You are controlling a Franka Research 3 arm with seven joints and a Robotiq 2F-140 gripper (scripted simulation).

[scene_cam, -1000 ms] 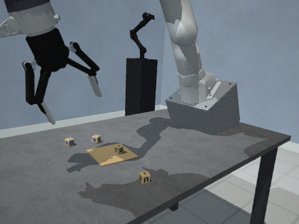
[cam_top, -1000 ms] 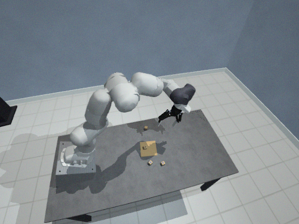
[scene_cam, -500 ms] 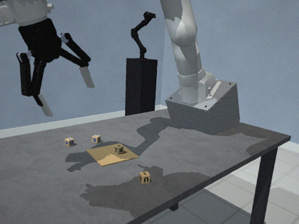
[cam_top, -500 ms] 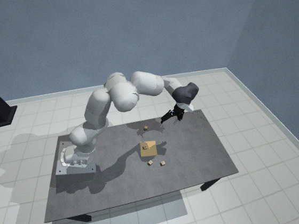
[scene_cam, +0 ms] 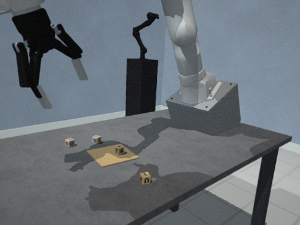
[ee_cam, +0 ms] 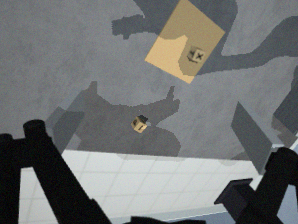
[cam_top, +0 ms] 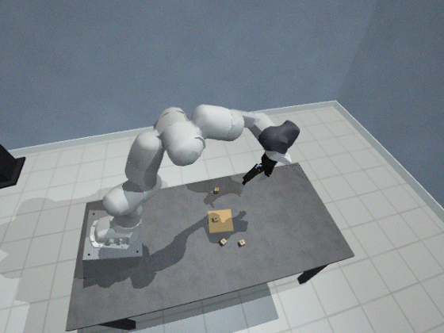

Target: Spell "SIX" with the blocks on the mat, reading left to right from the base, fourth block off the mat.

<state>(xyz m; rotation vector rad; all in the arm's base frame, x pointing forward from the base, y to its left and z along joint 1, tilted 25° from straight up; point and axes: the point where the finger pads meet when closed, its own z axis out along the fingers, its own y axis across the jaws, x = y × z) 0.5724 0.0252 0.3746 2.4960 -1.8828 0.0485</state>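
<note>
The jaws are spread wide and hold nothing. In the wrist view the nearest block (ee_cam: 140,124) is seen at 12 o'clock from the gripper (ee_cam: 150,200), well apart.

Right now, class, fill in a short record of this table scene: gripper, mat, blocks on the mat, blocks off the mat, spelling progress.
gripper: gripper open, empty, raised high above the table
mat: tan mat lying flat on the table
blocks on mat: one, the X block, near the middle of a mat edge
blocks off mat: three; a pair close together beside one mat edge, a lone block on the opposite side
spelling progress: no row yet; two more letters needed on the mat
</note>
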